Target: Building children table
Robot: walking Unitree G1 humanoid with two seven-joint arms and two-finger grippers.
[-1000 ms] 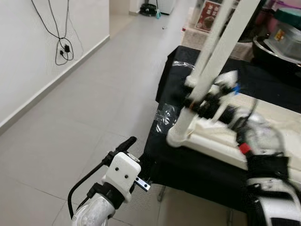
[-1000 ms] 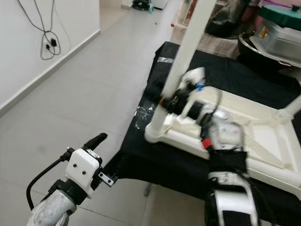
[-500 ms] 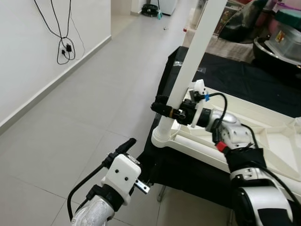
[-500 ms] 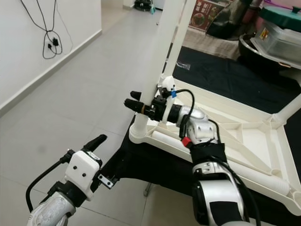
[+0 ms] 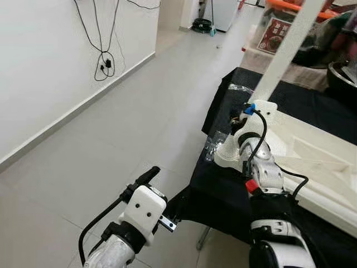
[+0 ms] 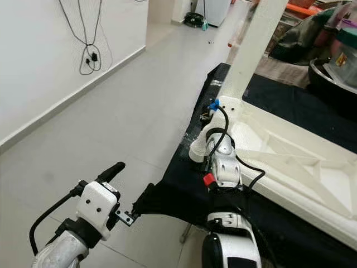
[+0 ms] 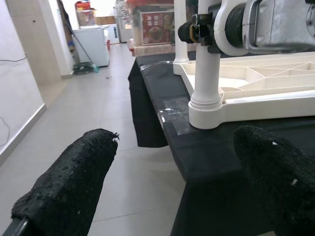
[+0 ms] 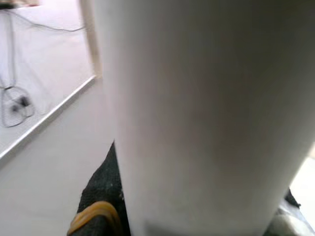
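While black cloth [image 5: 223,190] meets grey floor [image 5: 111,145], right claw [image 7: 197,29] clamps white leg [image 6: 254,47].

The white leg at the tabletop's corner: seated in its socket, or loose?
Seated and upright: the leg stands in the corner socket, right claw around it.

Both eye views look down from the head, forward over the floor, the white table leg [image 6: 254,42] at upper right. The left wrist view sits low, facing that same leg [image 7: 204,64] level-on. The right wrist view presses close against it.
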